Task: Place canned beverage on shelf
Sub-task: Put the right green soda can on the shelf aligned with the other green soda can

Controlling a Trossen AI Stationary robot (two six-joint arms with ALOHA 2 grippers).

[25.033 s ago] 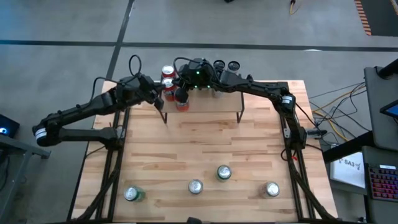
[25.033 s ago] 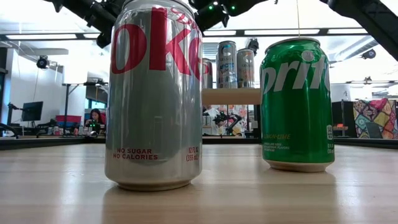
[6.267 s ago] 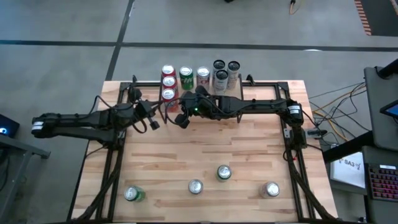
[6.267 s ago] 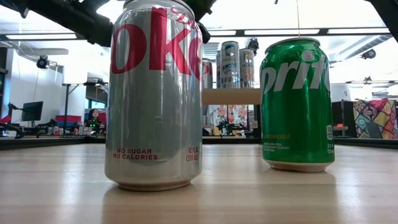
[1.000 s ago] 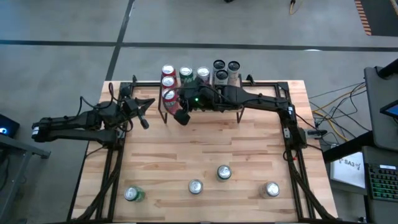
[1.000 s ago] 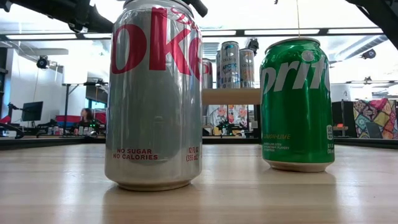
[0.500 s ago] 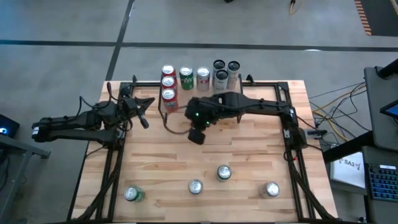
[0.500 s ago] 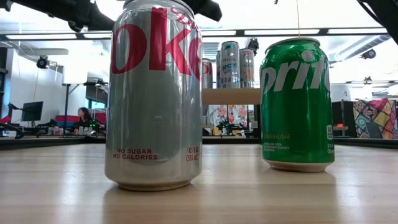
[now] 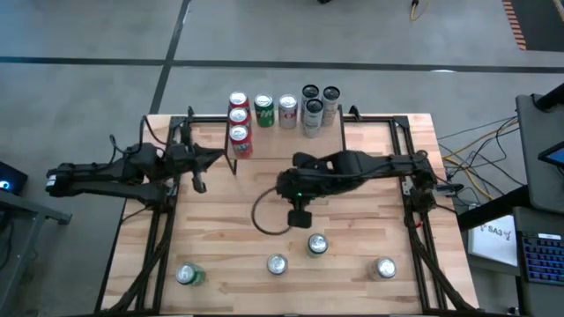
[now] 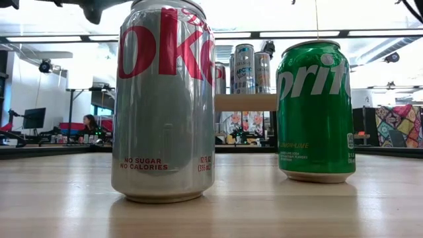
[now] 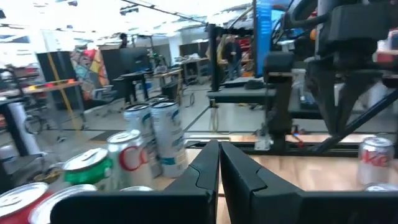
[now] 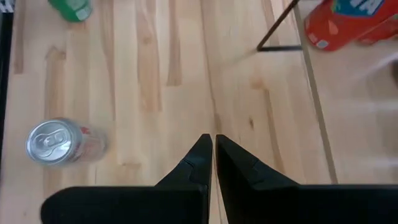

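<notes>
Shelf (image 9: 286, 119) at far edge of surface (image 9: 220, 220), loaded with cans: three red ones (image 9: 239, 117) in column at its left end, green can (image 9: 263, 109), silver can (image 9: 287, 109), three tall cans (image 9: 319, 104). Right hand (image 9: 298, 214) over mid-surface, fingers pressed together, empty, just beyond green-topped can (image 9: 317, 245). Three more cans along near edge (image 9: 277, 264). Left hand (image 9: 199, 183) near shelf's left end, fingers pressed together, empty.

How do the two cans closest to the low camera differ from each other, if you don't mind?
The Diet Coke can is silver with red lettering; the Sprite can is green with white lettering. The Diet Coke can looms larger and nearer; the Sprite can stands farther back. Both stand upright on the table.
</notes>
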